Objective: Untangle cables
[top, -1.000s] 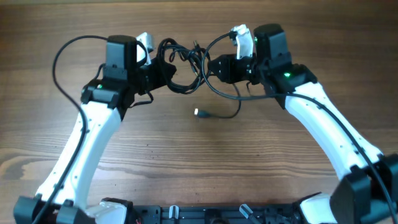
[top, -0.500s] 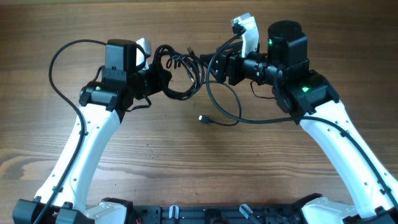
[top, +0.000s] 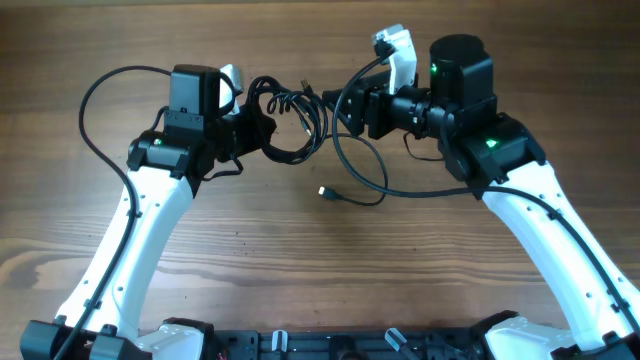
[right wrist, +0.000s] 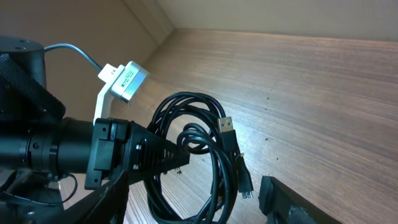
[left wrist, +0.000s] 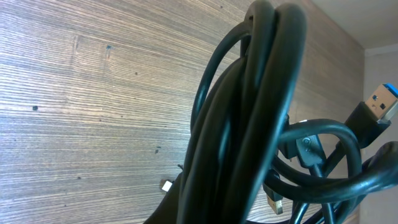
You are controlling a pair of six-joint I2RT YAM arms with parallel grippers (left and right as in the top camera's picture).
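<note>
Bench (top: 320, 275) wood, brown and grained, fills the near part of the overhead view, with the white left arm (top: 130, 235) and right arm (top: 545, 215) rising from the near edge and leaning inward toward each other. Further on, a small loose plug (top: 323, 191) lies on the bare wood between the arms. It ends one thin black cord that curves away to the right and up toward the right hand (top: 347, 108). Beyond it, the cables (top: 298, 118) hang as a small bundle of black loops between the two hands. The left hand (top: 262, 128) is clamped together on the left side of the bundle. Its wrist view is filled by the coils pressed close to the lens, with a blue-tongued USB plug (left wrist: 378, 104) sticking up at the right edge. The right hand stands just right of the bundle with its jaws apart. In its wrist view the dark fingers (right wrist: 292, 199) sit wide at the bottom corners with nothing pinched between them, while the loops dangle ahead from the tip of the left hand. Whether the cord with the loose plug touches the right hand, the views do not settle. Farthest off, a white camera bracket (top: 397, 48) tops the right wrist.
</note>
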